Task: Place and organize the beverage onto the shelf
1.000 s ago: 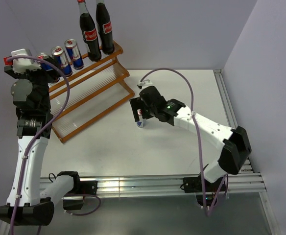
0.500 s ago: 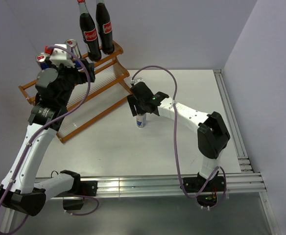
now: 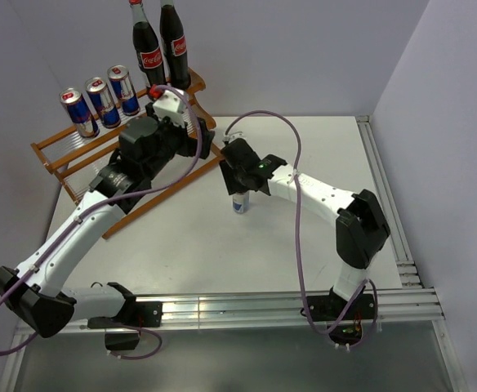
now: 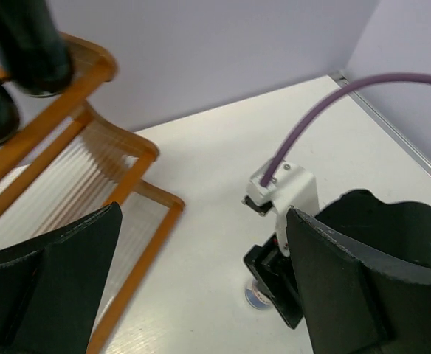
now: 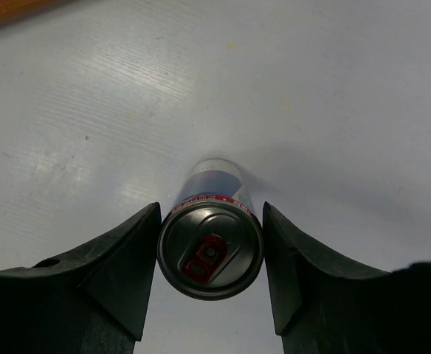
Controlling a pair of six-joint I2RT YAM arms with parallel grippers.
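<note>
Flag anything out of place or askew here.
One can stands alone on the table, off the shelf, upright, with the right gripper close against both its sides. The other three cans and two bottles stand upright on the shelf's top tier. Nothing looks spilled or tipped.

Six drinks in all: two cola bottles, the left bottle (image 3: 147, 53) and the right bottle (image 3: 175, 45), and four energy-drink cans, three cans (image 3: 101, 101) in a row and a lone can (image 3: 239, 202). One wooden shelf (image 3: 196, 82) shows three tiers. Two robot arms, left arm (image 3: 67, 245) and right arm (image 3: 320, 192), share one table (image 3: 345, 147). Two purple cables (image 3: 259, 113) trail, one per arm.
</note>
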